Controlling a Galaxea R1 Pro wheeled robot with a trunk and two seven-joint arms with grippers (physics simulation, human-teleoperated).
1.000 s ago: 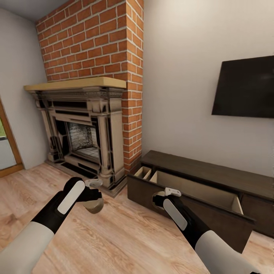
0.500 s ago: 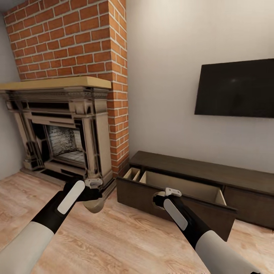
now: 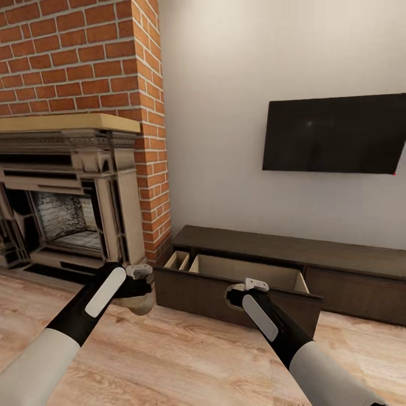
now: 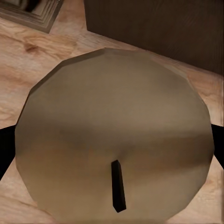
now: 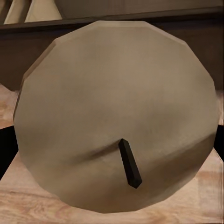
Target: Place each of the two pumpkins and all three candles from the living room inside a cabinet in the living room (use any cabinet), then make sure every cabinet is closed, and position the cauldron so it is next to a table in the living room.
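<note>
- Between the jaws of each gripper a candle is carried: one grey-brown candle [image 4: 116, 140] is clamped in the left gripper [image 3: 138, 285], its dark wick [image 4: 118, 185] seen end-on in the left wrist view, and a second candle [image 5: 116, 135] is clamped in the right gripper [image 3: 239, 293].
- Ahead, at about 1 o'clock from the right gripper, the cabinet [image 3: 293, 265] stands against the wall with one long drawer [image 3: 248, 276] pulled out, its tan interior exposed; a narrower divided compartment [image 3: 177, 260] lies at the drawer's 9 o'clock end.
- Neither candle is yet over the drawer; both hang above the wooden floor [image 3: 186, 355], the right one just short of the drawer front.
- At 9 o'clock from the cabinet the brick chimney [image 3: 84, 62] and fireplace [image 3: 62, 208] are seen; a television [image 3: 332, 132] is mounted at 12 o'clock above the cabinet.
- Risks, as judged: the drawer front could be struck by the right gripper if the approach is kept low, pushing the drawer shut; a candle released before the rim is cleared would fall to the floor and roll; the left arm's candle could be brought against the fireplace base if it swings wide.
</note>
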